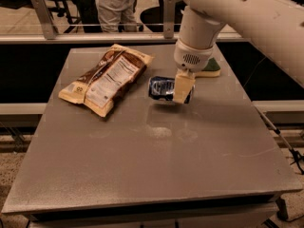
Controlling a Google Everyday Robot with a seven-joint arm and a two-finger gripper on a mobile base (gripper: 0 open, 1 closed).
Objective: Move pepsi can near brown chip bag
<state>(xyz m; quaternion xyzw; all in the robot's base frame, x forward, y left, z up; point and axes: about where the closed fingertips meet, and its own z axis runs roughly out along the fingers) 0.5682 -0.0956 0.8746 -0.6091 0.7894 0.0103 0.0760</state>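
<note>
The pepsi can [161, 88] is dark blue with white print and lies on its side, held a little above the grey table [156, 156]. My gripper [182, 90] is shut on the can's right end, with one cream finger [183, 87] in front of it. The brown chip bag [107, 77] lies flat at the table's back left, white nutrition panel up. The can hangs just right of the bag's upper right corner, a short gap apart.
A green-and-yellow sponge [210, 68] lies at the back right, partly behind my arm. A metal rail [95, 38] runs behind the table. A person [116, 6] stands beyond it.
</note>
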